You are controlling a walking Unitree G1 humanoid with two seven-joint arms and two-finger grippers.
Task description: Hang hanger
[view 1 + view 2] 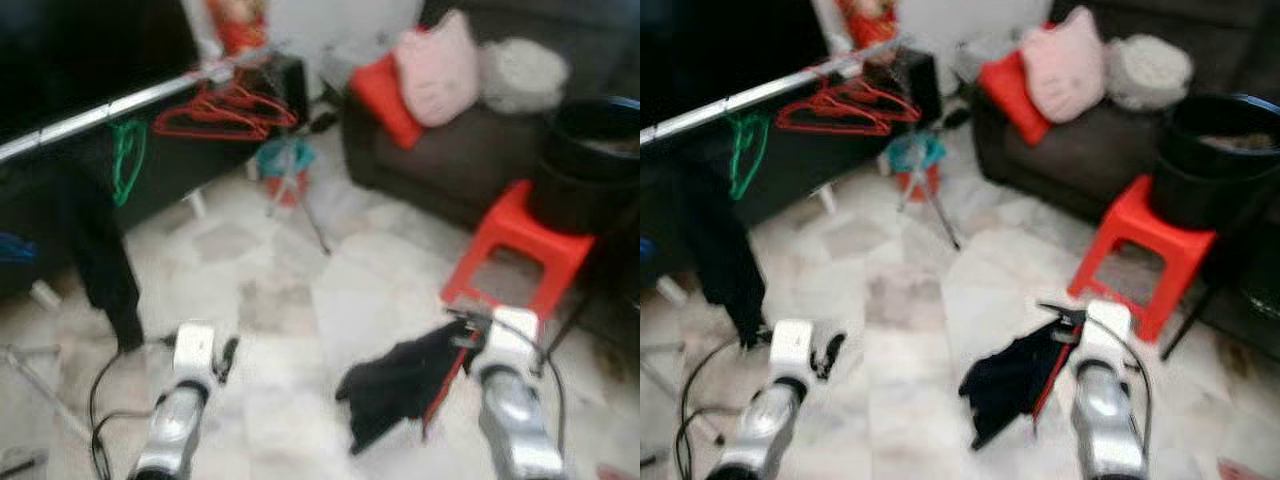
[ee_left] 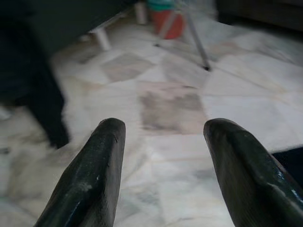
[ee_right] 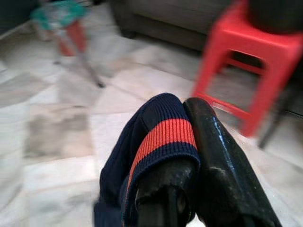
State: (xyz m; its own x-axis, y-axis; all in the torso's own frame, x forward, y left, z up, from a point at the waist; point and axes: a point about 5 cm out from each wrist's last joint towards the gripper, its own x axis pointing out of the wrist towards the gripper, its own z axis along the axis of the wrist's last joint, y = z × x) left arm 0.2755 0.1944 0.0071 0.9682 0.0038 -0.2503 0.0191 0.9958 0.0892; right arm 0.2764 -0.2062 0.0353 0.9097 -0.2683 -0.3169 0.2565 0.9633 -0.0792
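At about 10 o'clock a silver rail slants across the head view, with a green hanger and, further along it, a bunch of red hangers hooked on; a dark garment droops below the rail towards the pale marble floor. At 7 o'clock the left gripper hovers high above the floor, its two black fingers spread wide with nothing between them.

Near 12 o'clock a small teal-and-red tub stands on the floor by the rail's thin metal legs — too blurred to tell its contents.

At 5 o'clock the right gripper is clamped on a navy garment with a red stripe on its ribbed edge; the red stripe shows along the cloth's right edge, the garment hanging above the floor, well apart from the rail.

At 3 o'clock a red stool stands before a dark sofa carrying a red cushion, a pink cushion and a grey one. On the stool stands a black bucket — something pale shows inside, unclear what.
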